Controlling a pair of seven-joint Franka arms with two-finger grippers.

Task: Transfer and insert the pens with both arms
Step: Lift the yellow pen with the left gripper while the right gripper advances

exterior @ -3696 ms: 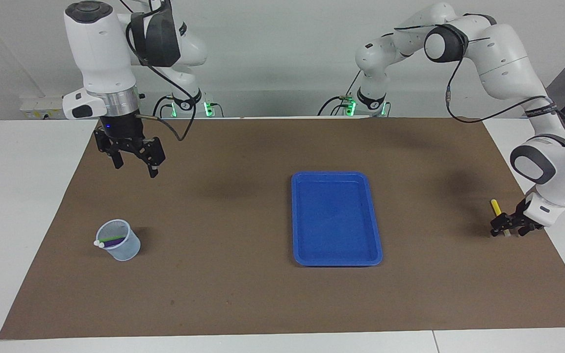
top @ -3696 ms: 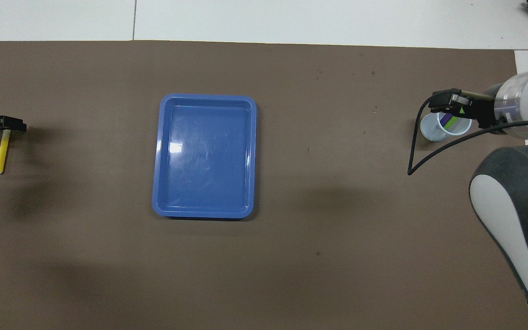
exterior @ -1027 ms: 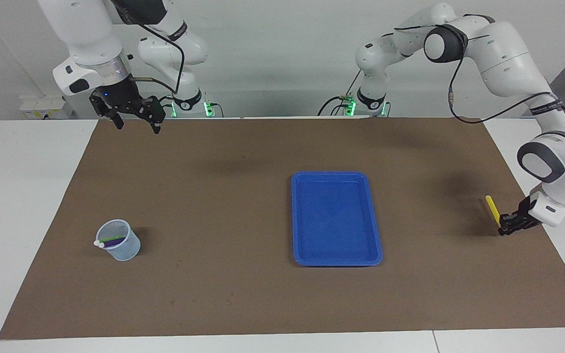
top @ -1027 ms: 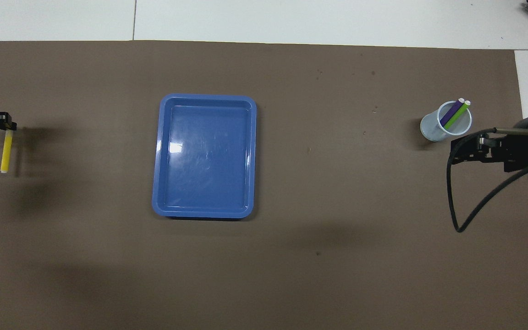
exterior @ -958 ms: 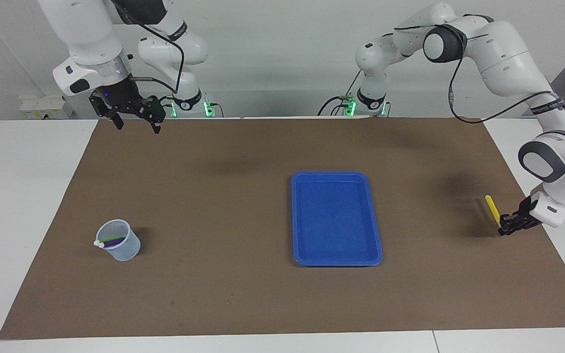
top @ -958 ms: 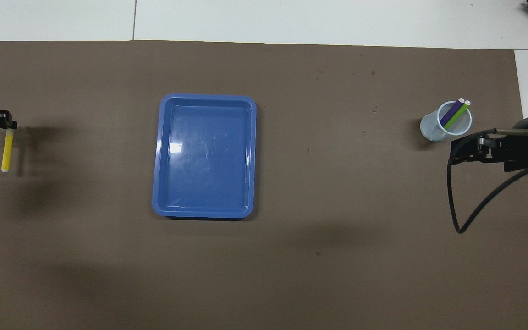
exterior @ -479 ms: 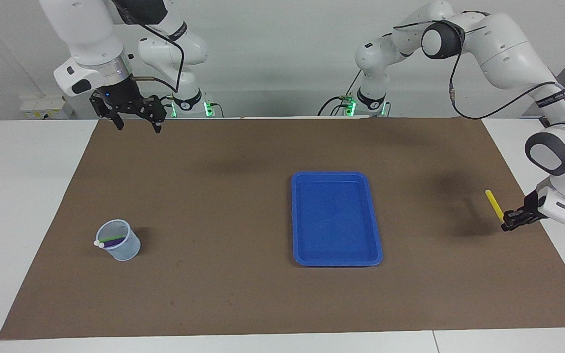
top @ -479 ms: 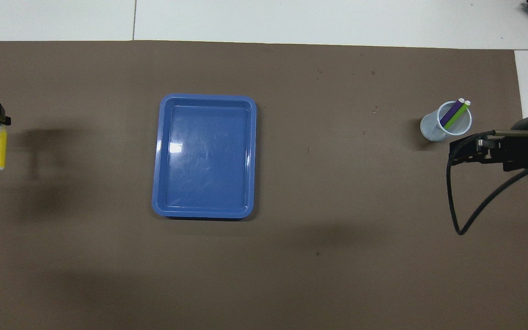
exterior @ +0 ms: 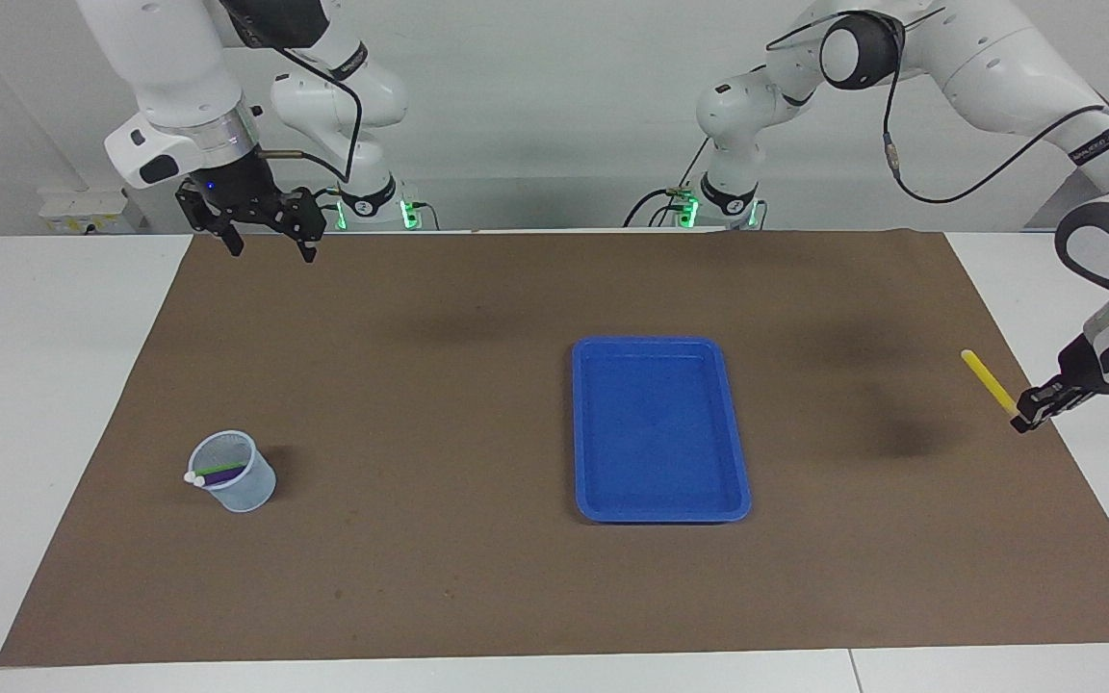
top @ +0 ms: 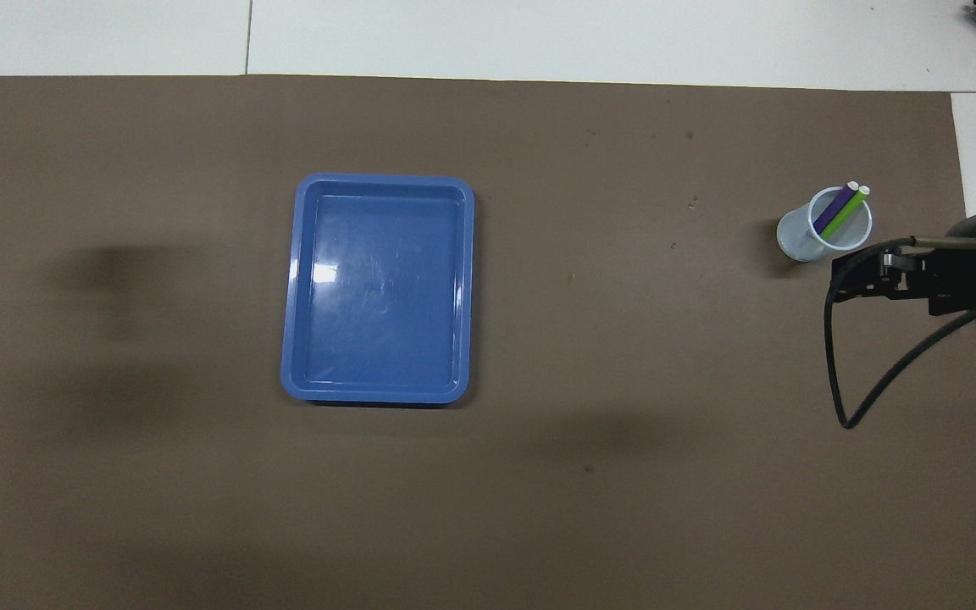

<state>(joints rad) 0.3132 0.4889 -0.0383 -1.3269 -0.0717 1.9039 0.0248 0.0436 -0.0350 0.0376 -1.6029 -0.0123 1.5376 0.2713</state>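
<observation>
The left gripper (exterior: 1028,416) is clamped tight on one end of the slim yellow marker pen (exterior: 988,381), which juts out from the fingertips clear of the brown paper mat (exterior: 477,597), over the mat's edge at the left arm's end of the table. A shadow on the mat well apart from the pen confirms it is airborne. Judgement: gripping by the end leaves most of the barrel free, which suits either a handover to the other arm or a drop into a container.

The right gripper (exterior: 266,231) hangs with its fingers spread wide and nothing between them, raised over the mat's edge by the robots at the right arm's end. It is waiting.

Containers:
- The translucent pale-blue plastic cup (exterior: 235,472) stands upright on the mat, below the right gripper and farther from the robots. It holds the slim purple marker pen (top: 834,208) and the slim bright green marker pen (top: 844,215), side by side, leaning on the rim with their pale ends up.
- The shallow rectangular blue plastic tray (exterior: 658,510) sits mid-mat, between the two grippers. Nothing is in it.

Judgement: two of three pens are in; the yellow one remains in transit, and the tray likely serves as the relay point.
</observation>
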